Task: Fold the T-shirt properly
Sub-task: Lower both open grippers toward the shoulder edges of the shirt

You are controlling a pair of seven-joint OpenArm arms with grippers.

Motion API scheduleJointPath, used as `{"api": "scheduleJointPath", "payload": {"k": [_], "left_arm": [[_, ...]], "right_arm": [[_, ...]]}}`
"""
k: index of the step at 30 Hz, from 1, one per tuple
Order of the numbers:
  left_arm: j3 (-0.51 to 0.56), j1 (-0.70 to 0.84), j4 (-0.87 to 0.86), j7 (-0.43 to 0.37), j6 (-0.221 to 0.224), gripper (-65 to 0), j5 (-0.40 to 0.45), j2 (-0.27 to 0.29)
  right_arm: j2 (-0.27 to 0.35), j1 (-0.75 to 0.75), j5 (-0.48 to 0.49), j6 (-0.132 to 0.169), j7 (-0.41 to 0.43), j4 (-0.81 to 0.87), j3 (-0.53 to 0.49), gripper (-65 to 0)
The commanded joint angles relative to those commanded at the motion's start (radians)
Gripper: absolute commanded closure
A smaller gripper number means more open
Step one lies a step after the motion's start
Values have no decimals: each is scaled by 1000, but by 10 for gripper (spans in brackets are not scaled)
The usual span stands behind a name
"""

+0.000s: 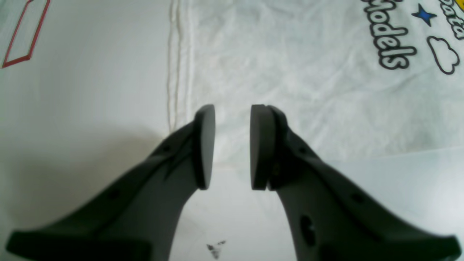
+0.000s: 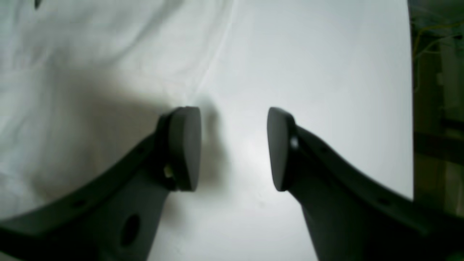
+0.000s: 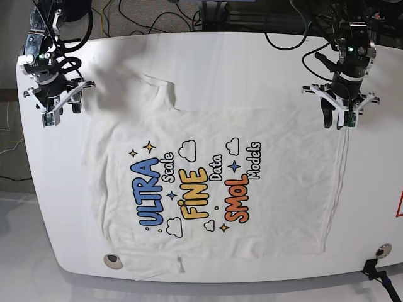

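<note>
The white T-shirt (image 3: 214,182) lies spread flat on the white table (image 3: 252,63), colourful print facing up, hem towards the right of the base view. My left gripper (image 3: 338,123) is open above the hem's far corner. In the left wrist view the left gripper (image 1: 232,145) holds nothing, with the hem seam (image 1: 174,65) and the word "Models" (image 1: 391,40) ahead of it. My right gripper (image 3: 61,112) is open at the shirt's far left corner. In the right wrist view the right gripper (image 2: 233,148) straddles the cloth's edge (image 2: 214,72), one finger (image 2: 185,148) over fabric and the other over bare table.
A red tape outline (image 1: 25,36) marks the table beside the hem, seen also at the base view's right edge (image 3: 399,204). A round disc (image 3: 113,259) sits near the front left table edge. Cables (image 3: 126,12) run behind the table. The table's edge (image 2: 411,108) lies close beside the right gripper.
</note>
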Motion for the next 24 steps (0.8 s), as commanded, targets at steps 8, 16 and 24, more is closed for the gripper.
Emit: {"api": "scheduleJointPath", "payload": {"k": [8, 16, 24], "left_arm": [[4, 0, 13, -2, 0, -155, -4, -1], [3, -1, 11, -1, 0, -152, -16, 2], [6, -4, 6, -5, 1, -152, -13, 1]], "right_arm": [[-40, 53, -5, -2, 5, 1, 1, -279], [-45, 60, 19, 2, 6, 0, 5, -292], [-47, 75, 43, 3, 31, -72, -35, -288]]}}
